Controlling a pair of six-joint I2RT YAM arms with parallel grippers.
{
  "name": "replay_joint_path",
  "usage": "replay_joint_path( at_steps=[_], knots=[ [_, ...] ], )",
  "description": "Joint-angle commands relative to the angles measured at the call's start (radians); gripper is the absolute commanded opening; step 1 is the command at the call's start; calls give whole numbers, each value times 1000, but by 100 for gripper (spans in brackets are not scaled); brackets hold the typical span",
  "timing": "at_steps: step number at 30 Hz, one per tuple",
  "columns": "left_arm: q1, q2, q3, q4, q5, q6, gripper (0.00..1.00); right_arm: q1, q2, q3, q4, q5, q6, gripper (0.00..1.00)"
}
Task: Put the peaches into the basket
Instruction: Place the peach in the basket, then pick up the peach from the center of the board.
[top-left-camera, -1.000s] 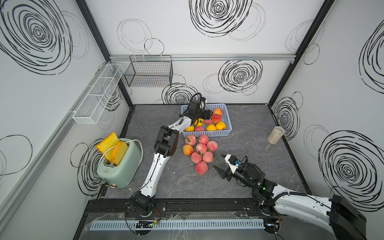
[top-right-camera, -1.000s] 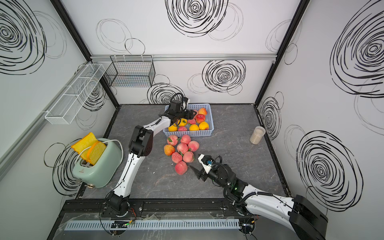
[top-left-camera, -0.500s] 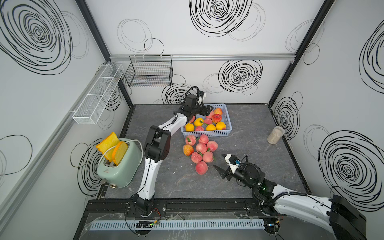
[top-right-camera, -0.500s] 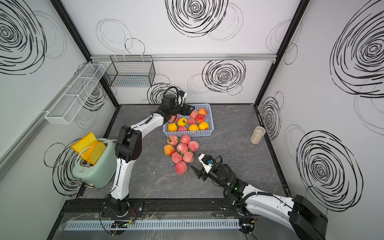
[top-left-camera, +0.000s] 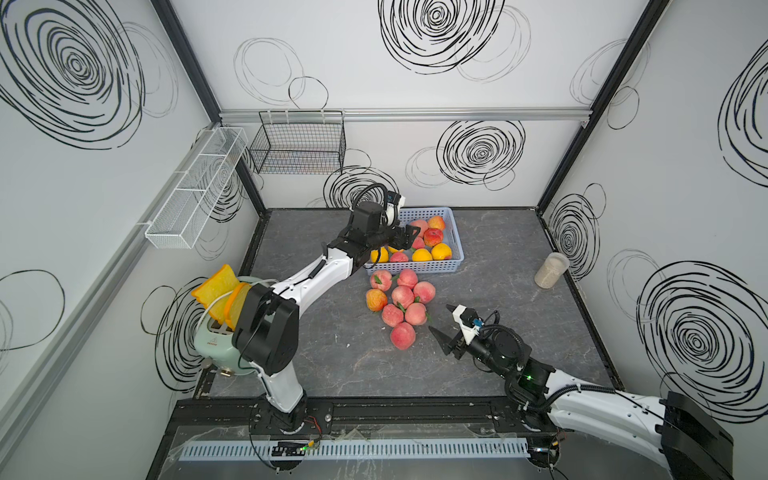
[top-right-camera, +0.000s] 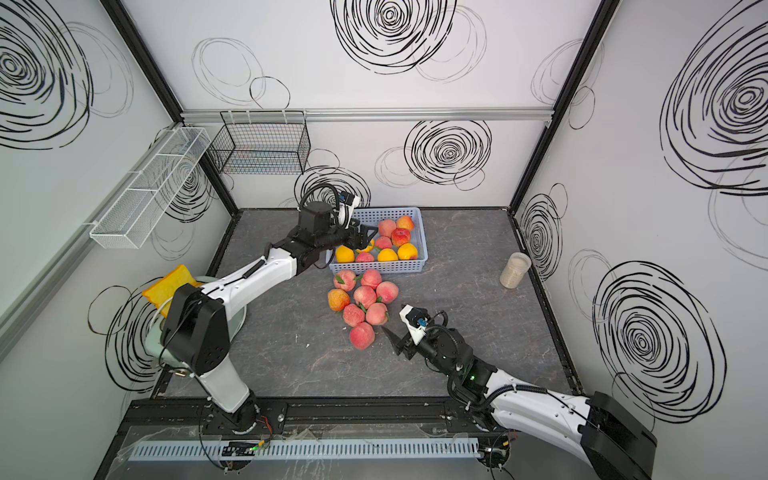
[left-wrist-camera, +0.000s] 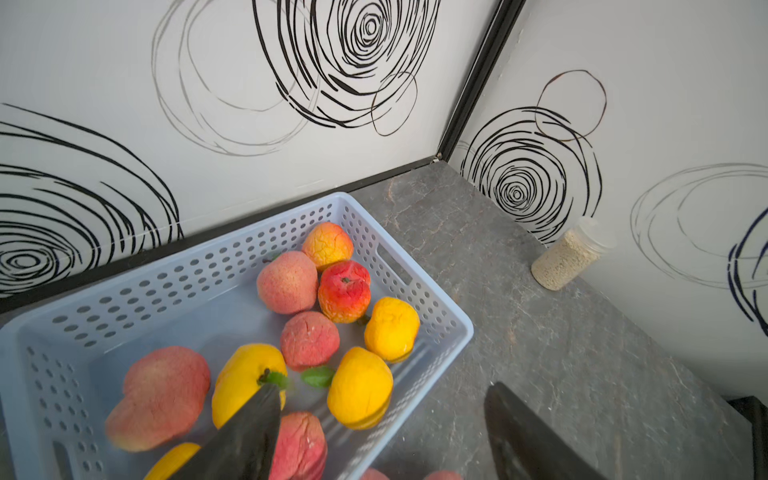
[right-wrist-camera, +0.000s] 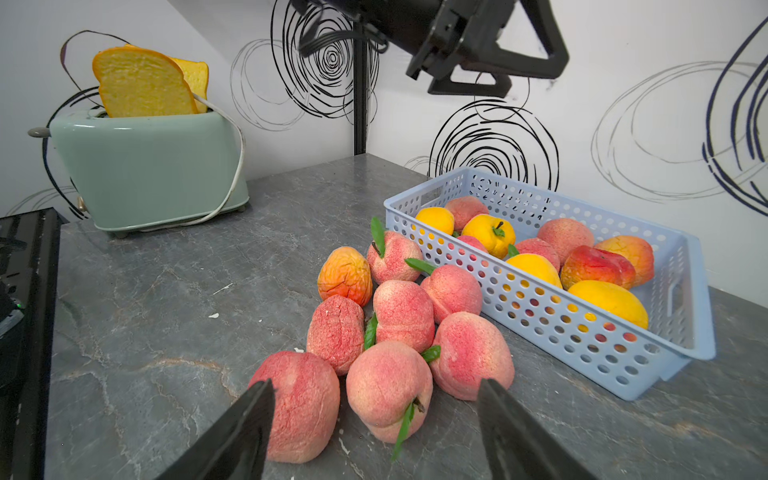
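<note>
The light blue basket (top-left-camera: 456, 249) (top-right-camera: 423, 237) (left-wrist-camera: 453, 320) (right-wrist-camera: 681, 332) stands at the back of the table and holds several peaches, pink, red and yellow. More pink peaches (top-left-camera: 402, 297) (top-right-camera: 365, 296) (right-wrist-camera: 403, 311) lie in a pile just in front of it. My left gripper (top-left-camera: 409, 237) (top-right-camera: 365, 233) (left-wrist-camera: 382, 388) hovers open and empty over the basket's front left part. My right gripper (top-left-camera: 439, 318) (top-right-camera: 392, 318) (right-wrist-camera: 376, 386) is open low over the table, right of the pile. The nearest peach (top-left-camera: 402, 336) (top-right-camera: 362, 336) (right-wrist-camera: 301, 407) lies by one fingertip, and a leafed peach (right-wrist-camera: 386, 386) sits just ahead of the gap.
A mint green toaster (top-left-camera: 216, 336) (right-wrist-camera: 149, 166) with bread slices stands at the left edge, under my left arm's elbow. A clear jar of grains (top-left-camera: 550, 270) (top-right-camera: 515, 270) (left-wrist-camera: 569, 257) stands by the right wall. A black wire basket (top-left-camera: 299, 143) and a white mesh rack (top-left-camera: 195, 191) hang on the walls.
My left arm's elbow has swung down and forward toward the toaster, while its gripper stays open over the basket. The right arm has barely moved.
</note>
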Motion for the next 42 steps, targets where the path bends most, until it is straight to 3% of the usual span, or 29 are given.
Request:
replay_joint_path(
  at_steps=[1, 6, 10, 13, 16, 20, 24, 42],
  knots=[
    [-13, -101, -105, -6, -52, -28, 81, 4, 1, 22, -5, 26, 18, 80],
    [-36, -251, -234, -117, -103, -71, 82, -17, 15, 27, -15, 46, 61, 81],
    [-48, -368, -291, -242, -93, -48, 84, -94, 42, 49, -55, -22, 143, 83],
    [-56, -443, -316, -337, 23, 19, 87, -171, 68, 97, -122, -73, 232, 84],
    [-79, -517, -346, -434, 119, 119, 87, -258, 107, 176, -246, -166, 345, 86],
    [-116, -610, -416, -459, 126, 173, 90, -362, 197, 254, -368, -301, 547, 90],
    [-128, -643, -440, -450, 104, 151, 90, -440, 303, 310, -398, -419, 682, 90],
    [-119, -661, -433, -482, 108, 141, 90, -446, 759, 589, -438, -403, 737, 91]
  ],
)
